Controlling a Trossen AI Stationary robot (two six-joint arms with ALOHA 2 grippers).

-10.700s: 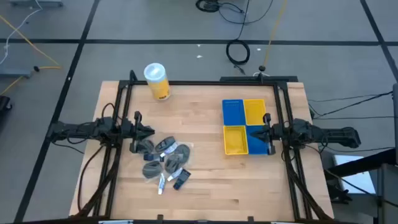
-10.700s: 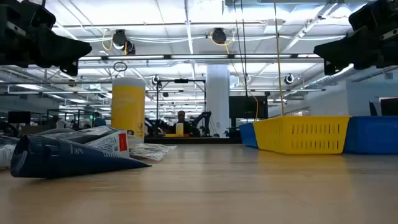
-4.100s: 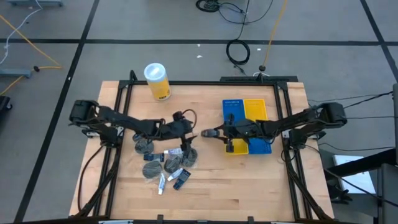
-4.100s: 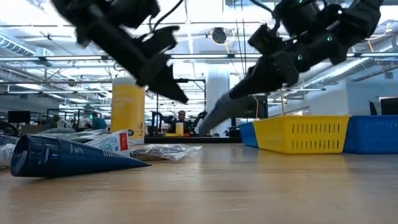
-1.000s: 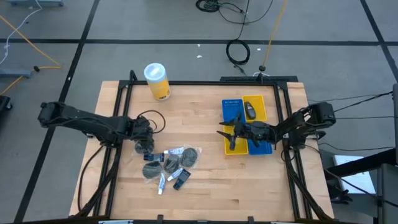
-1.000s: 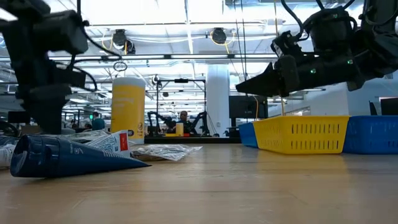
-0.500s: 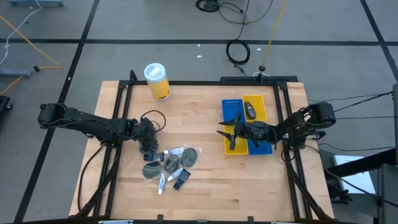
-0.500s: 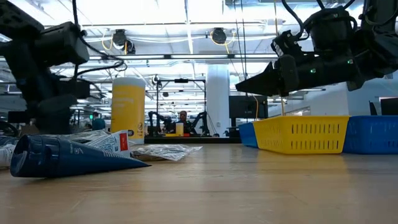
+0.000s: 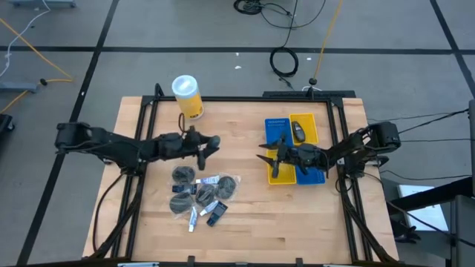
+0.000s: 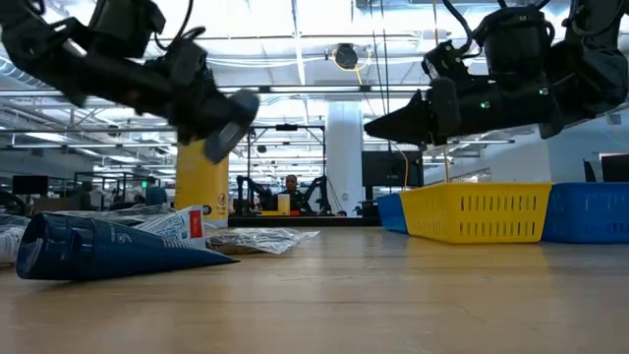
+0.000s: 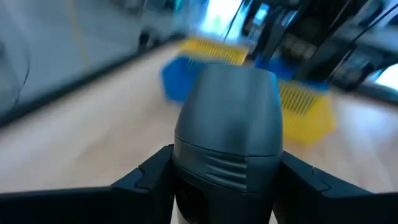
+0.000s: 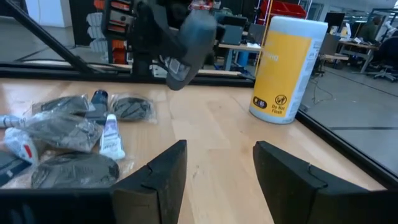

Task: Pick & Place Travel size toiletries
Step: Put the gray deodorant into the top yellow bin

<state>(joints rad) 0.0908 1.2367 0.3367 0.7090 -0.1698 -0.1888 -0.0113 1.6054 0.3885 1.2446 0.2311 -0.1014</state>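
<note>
My left gripper (image 9: 205,143) hangs above the table's middle, pointing level toward the tray, shut on a grey rounded toiletry (image 11: 227,118). The other travel size toiletries (image 9: 199,191), grey pouches, white tubes and dark packets, lie in a heap on the wood nearer the front edge. One grey item (image 9: 298,132) lies in the far yellow compartment of the blue-and-yellow tray (image 9: 279,172). My right gripper (image 9: 264,157) hovers open at the tray's left side, pointing toward the left gripper, with nothing between its fingers (image 12: 155,180). My left gripper pinches the grey toiletry by its two sides (image 11: 186,163) between its two fingers (image 11: 146,177). The fingers come level, pointing toward the table's right. The item sticks out forward past the fingertips and is lifted clear of the table.
A tall yellow canister (image 9: 187,96) with a white lid stands at the far left of the table. A black frame (image 9: 245,98) runs along the table's far and side edges. Bare wood lies between the heap and the tray.
My left gripper stood pointing down over the far left of the heap. It has come up with a grey toiletry, tipped from pointing down to level, and swung toward the table's right and far side. The item is now clear of the heap.
</note>
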